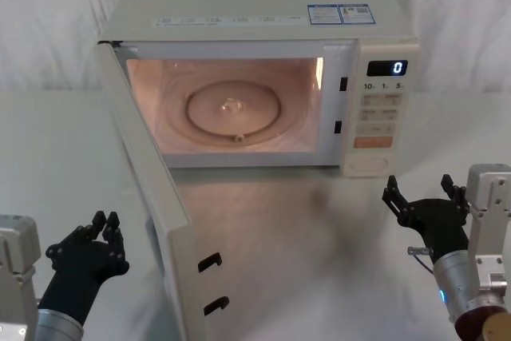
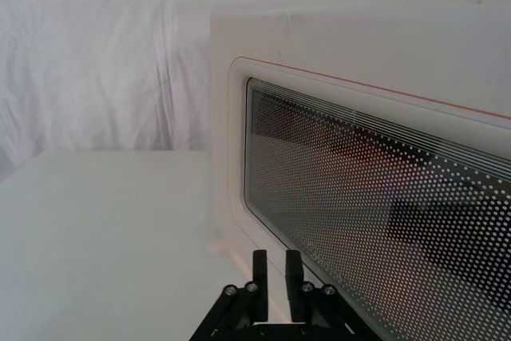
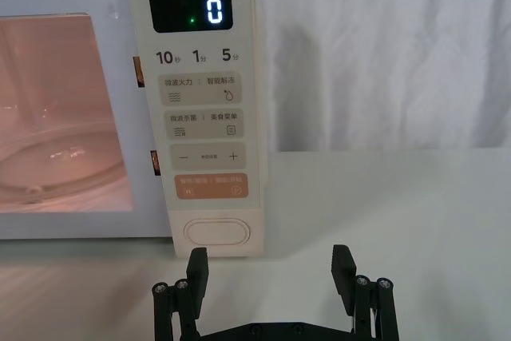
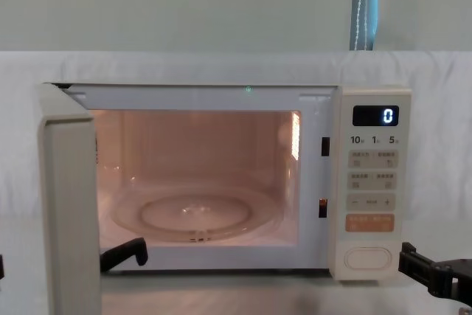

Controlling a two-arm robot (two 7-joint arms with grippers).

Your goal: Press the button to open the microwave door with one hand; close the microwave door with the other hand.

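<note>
Bright, even room light; warm pinkish glow inside the microwave (image 1: 239,61); sharp frames.

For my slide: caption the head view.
Microwave door swung wide open, cavity lit; left claw shut beside it, right claw open below the button.

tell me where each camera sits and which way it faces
Head: high, looking down at the cream boxy microwave, its cream windowed door swung open; left tool shut, right tool open.
Chest: low, level into the lit cavity; right tool at lower right.
Left wrist: faces the door's outer glass; left tool.
Right wrist: faces the cream pill-shaped button; right tool.
Head and chest share the glass turntable.
</note>
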